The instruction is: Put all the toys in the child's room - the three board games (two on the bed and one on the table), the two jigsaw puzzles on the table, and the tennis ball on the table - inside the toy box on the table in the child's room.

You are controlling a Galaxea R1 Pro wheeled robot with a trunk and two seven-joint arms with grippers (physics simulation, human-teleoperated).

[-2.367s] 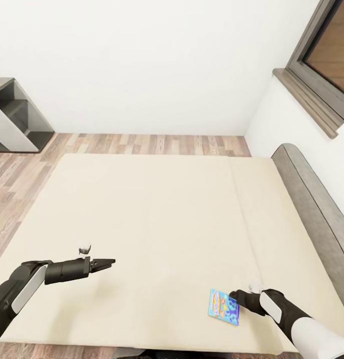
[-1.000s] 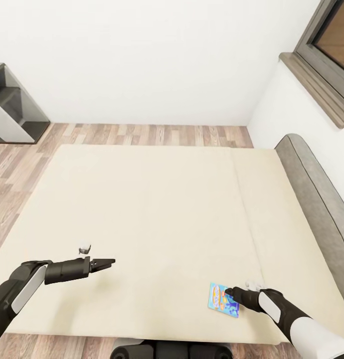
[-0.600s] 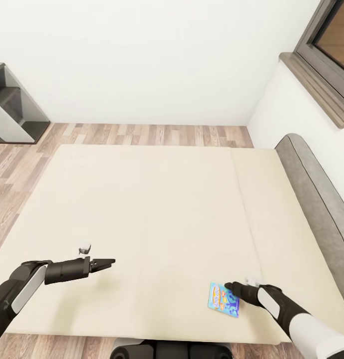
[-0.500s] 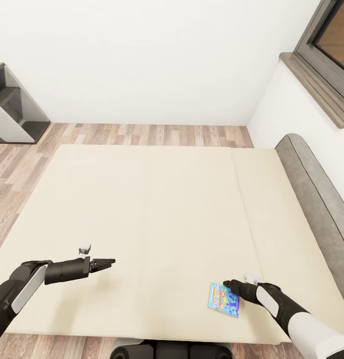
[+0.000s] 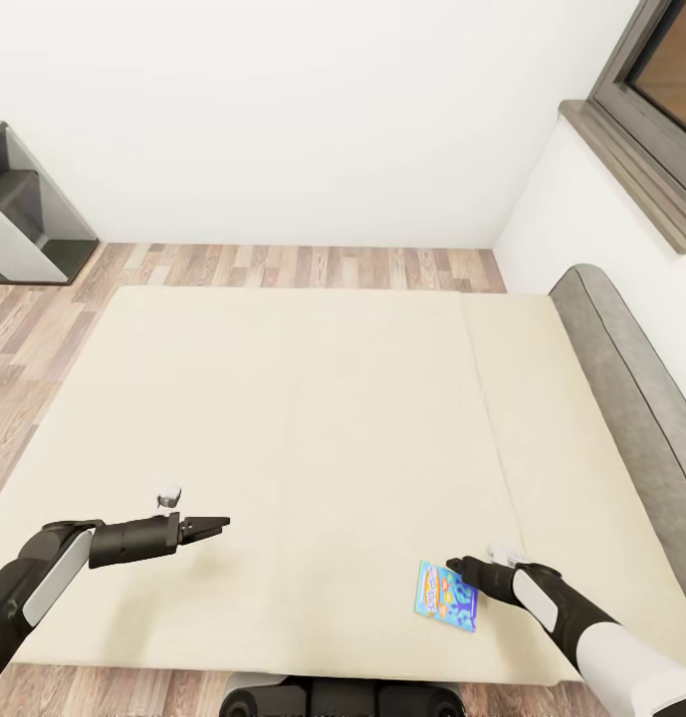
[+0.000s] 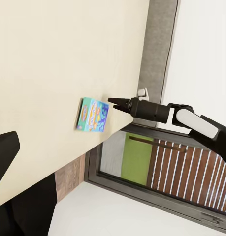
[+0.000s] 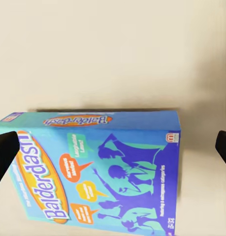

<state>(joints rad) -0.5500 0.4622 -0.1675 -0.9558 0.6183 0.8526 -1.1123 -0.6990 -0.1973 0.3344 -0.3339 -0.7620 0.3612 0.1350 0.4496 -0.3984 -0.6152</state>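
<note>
The right gripper [image 5: 456,567] hangs just over the blue board game [image 5: 446,596], at about five o'clock in the head view, near the bed's front edge. In the right wrist view its two dark fingertips [image 7: 5,153] sit at opposite edges of the frame, spread wide, with the box between them and touching neither. The cover of the board game [image 7: 95,172] reads "Balderdash" in an orange oval, with blue cartoon figures beside it. From the left wrist view, the right gripper [image 6: 114,102] points at the board game [image 6: 92,114], its tip just beside the box's corner.

The left gripper [image 5: 215,523] is at about seven o'clock in the head view, held out level above the mattress, well apart from the game. Its fingers come to a narrow dark point; I cannot tell whether they are fully closed. It carries nothing.

The bed [image 5: 313,428] is a broad cream surface spreading out from the centre. A grey padded headboard [image 5: 631,378] runs along its three o'clock side. Wood-plank floor [image 5: 303,267] shows beyond the bed at twelve o'clock, below a white wall. A dark grey shelf unit [image 5: 24,219] stands at ten o'clock, and a dark-framed window [image 5: 651,110] at two o'clock.
</note>
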